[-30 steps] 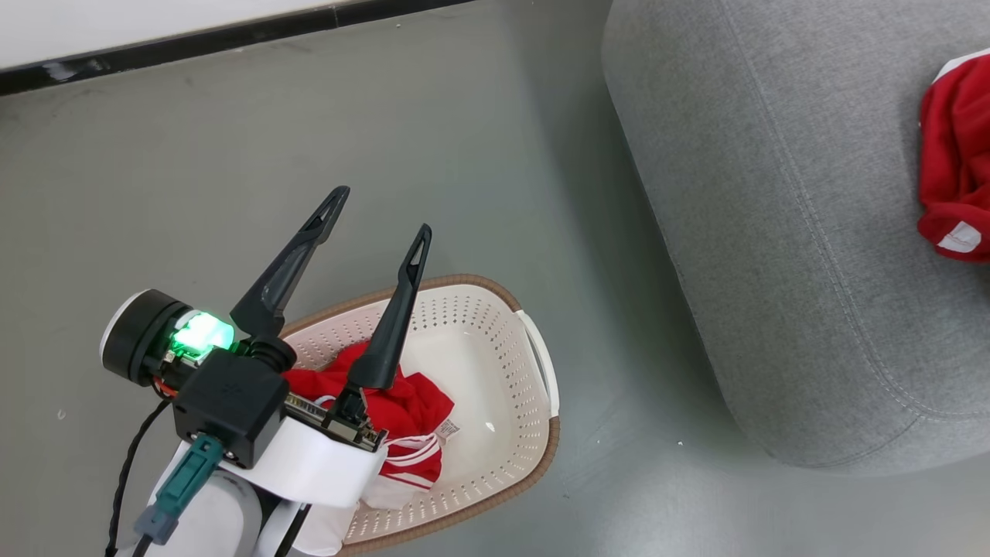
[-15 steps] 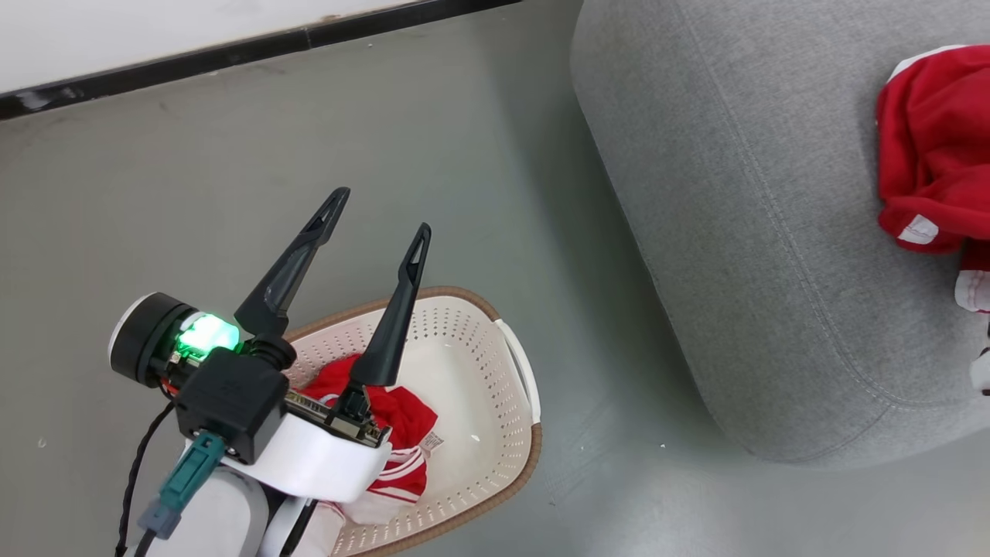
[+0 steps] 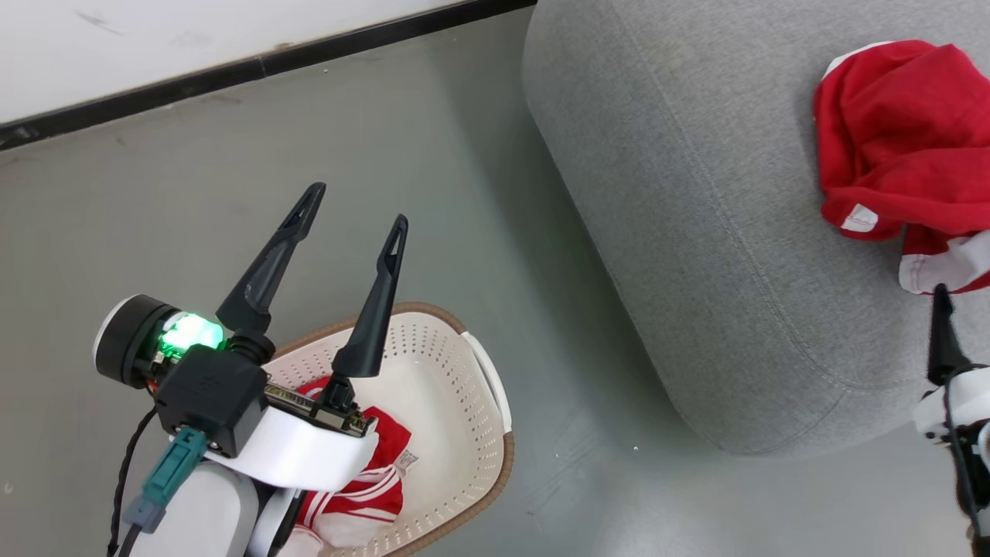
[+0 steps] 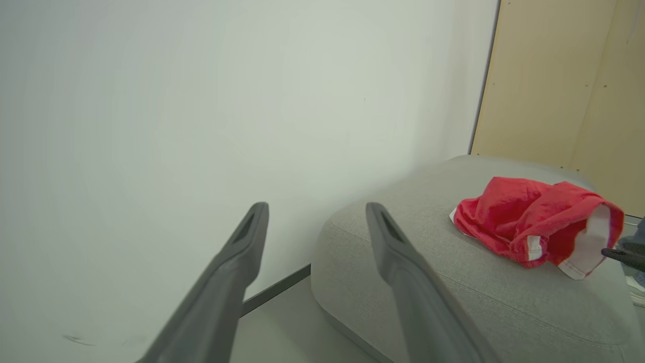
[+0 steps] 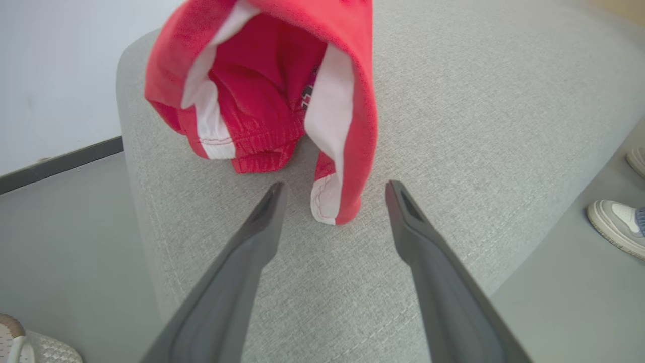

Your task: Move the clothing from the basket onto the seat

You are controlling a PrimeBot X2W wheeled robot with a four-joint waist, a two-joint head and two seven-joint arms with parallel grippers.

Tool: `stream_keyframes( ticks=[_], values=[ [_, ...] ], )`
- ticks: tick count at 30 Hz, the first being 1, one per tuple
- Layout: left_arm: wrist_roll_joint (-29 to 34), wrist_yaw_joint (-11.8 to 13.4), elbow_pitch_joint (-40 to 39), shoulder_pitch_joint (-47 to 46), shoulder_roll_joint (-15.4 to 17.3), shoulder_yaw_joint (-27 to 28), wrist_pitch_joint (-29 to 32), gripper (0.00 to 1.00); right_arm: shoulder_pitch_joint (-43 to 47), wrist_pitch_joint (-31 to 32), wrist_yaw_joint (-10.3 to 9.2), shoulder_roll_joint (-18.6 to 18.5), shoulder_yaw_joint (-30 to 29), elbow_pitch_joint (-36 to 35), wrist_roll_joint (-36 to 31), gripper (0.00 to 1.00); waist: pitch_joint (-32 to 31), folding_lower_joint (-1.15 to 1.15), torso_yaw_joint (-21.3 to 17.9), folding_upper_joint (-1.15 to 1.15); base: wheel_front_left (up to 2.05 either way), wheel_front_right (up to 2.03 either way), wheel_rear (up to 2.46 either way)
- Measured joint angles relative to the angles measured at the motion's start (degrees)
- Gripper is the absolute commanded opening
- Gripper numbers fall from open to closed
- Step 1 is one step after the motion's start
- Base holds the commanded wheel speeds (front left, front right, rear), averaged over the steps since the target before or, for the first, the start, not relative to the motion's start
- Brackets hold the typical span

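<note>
The basket (image 3: 473, 433) stands on the floor at the lower left of the head view, with red clothing (image 3: 387, 441) lying in it, partly hidden by my left arm. My left gripper (image 3: 356, 205) is raised above the basket's far rim, open and empty, and in its wrist view (image 4: 316, 206) it points at the wall. A second red garment with white cuffs (image 3: 897, 131) (image 4: 524, 222) (image 5: 272, 91) lies on the grey seat (image 3: 696, 193) (image 5: 453, 101). My right gripper (image 5: 335, 185) stands open over the seat, the garment's white-edged end just ahead between its fingertips and untouched. One of its fingers (image 3: 940, 333) shows at the right edge.
A white wall with a dark baseboard (image 3: 232, 66) runs behind the basket. Grey floor (image 3: 541, 309) lies between basket and seat. A person's shoe (image 5: 617, 227) stands on the floor beside the seat, the basket at the lower left. A tan panel (image 4: 564, 80) rises behind the seat.
The head camera has turned right, shifting the whole picture left. More of the garment on the seat shows, and my right gripper's finger has come into view. Both grippers stay open.
</note>
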Motion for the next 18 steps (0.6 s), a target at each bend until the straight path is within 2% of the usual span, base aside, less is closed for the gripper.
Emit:
stream_keyframes(
  ticks=[3,10,18],
  values=[
    [0.0,0.0,0.2,0.0,0.0,0.3,-0.4,1.0,0.6,0.6,0.0,0.5,1.2,-1.3,0.4,1.0,-0.3,0.0,-0.5,0.0,0.0,0.0,0.0],
    [-1.0,1.2,1.3,0.5,-0.1,1.9,-1.5,1.0,1.4,1.5,0.0,0.2,6.2,-10.3,1.9,1.0,-1.9,0.0,-1.8,0.0,0.0,0.0,0.0],
    [-1.7,2.9,2.3,2.8,-0.5,4.0,-2.9,1.0,2.5,2.9,0.0,-2.6,10.9,-20.1,1.9,1.0,-4.5,0.0,-1.9,0.0,0.0,0.0,0.0]
  ],
)
